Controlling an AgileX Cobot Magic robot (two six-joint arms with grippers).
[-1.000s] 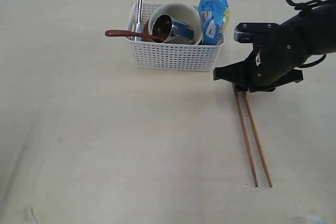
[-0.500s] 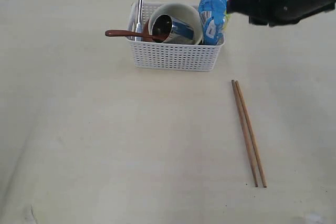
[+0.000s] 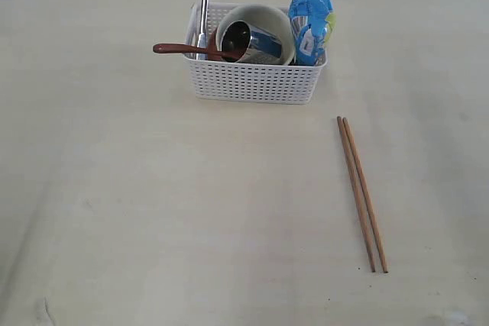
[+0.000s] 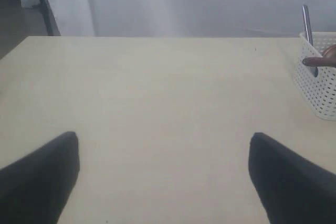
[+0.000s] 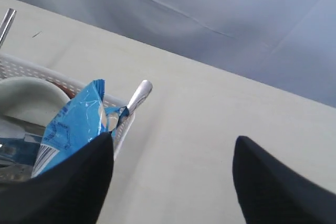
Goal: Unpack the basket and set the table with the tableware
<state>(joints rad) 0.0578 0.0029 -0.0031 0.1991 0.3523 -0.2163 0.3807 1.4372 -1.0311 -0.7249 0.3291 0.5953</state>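
Presently, right hand (image 5: 173, 145) was nearer the basket (image 3: 252, 82).
Apart and empty, it hung just past the basket's snack bag (image 3: 312, 17) end.

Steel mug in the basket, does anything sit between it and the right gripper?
Yes. The blue snack bag stands at the end of the basket nearest the right gripper, between its open jaws and the mug lying in the bowl.

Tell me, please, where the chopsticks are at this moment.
In the exterior view the chopsticks lie side by side on the table, right of centre, nearer the camera than the basket and to its right.
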